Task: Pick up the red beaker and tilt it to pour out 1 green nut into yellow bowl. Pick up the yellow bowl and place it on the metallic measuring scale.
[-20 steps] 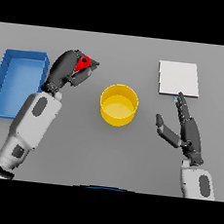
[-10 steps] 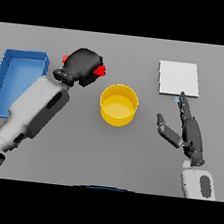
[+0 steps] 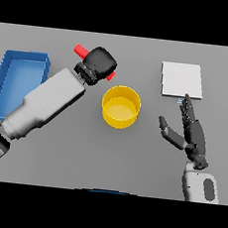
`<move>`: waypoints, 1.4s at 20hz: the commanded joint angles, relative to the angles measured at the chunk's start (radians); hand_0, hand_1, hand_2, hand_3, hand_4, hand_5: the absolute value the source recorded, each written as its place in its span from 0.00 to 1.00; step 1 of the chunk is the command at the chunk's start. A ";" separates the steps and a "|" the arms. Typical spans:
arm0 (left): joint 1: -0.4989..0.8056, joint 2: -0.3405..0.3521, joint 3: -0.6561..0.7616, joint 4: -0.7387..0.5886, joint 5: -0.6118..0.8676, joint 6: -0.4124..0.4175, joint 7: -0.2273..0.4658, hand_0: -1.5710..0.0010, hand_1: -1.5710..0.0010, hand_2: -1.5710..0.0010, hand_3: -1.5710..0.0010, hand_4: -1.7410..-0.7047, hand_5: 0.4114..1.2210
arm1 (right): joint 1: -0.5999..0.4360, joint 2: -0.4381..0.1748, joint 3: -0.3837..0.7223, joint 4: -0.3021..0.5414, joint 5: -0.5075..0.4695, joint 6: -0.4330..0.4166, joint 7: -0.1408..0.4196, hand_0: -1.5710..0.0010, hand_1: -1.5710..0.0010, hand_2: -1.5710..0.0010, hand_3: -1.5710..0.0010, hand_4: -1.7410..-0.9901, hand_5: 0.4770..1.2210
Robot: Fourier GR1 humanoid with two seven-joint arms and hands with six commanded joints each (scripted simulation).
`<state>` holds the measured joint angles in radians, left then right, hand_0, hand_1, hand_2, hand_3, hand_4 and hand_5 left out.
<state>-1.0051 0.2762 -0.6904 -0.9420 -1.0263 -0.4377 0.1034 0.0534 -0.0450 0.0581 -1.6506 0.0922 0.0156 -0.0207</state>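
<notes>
While the yellow bowl (image 3: 120, 107) sat upright on the grey table (image 3: 81, 157), the left hand (image 3: 98, 64) hung just up and to the left of it, its dark fingers curled round the red beaker (image 3: 82, 50). Most of the beaker was hidden by the hand: one red end stuck out on the side away from the bowl, and a smaller bit of red (image 3: 110, 76) showed at the hand's edge nearest the bowl's rim (so the beaker lay tilted, roughly along a line running towards the bowl). Whether that nearer end touched the rim could not be told. The inside of the bowl looked plain yellow, and no green nut could be made out in it.

To the right of the bowl and well apart from it, the right hand (image 3: 192, 134) was held above the table with its fingers straight and its thumb spread towards the bowl, holding nothing. Beyond that hand, up and to the right of the bowl, lay the metallic measuring scale (image 3: 182, 80), a pale square plate with nothing on it. Far to the left of the bowl, past the left forearm, stood a blue tray (image 3: 5, 74).
</notes>
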 commanded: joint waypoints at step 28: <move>-0.277 -0.065 -0.386 0.143 -0.350 -0.066 -0.177 0.00 0.00 0.00 0.00 0.00 1.00 | -0.001 -0.003 0.015 0.019 0.062 -0.031 -0.015 1.00 1.00 1.00 1.00 0.67 0.14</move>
<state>-1.2828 0.2115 -1.0764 -0.7987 -1.3768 -0.5037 -0.0729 0.0529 -0.0479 0.0732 -1.6319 0.1544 -0.0152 -0.0359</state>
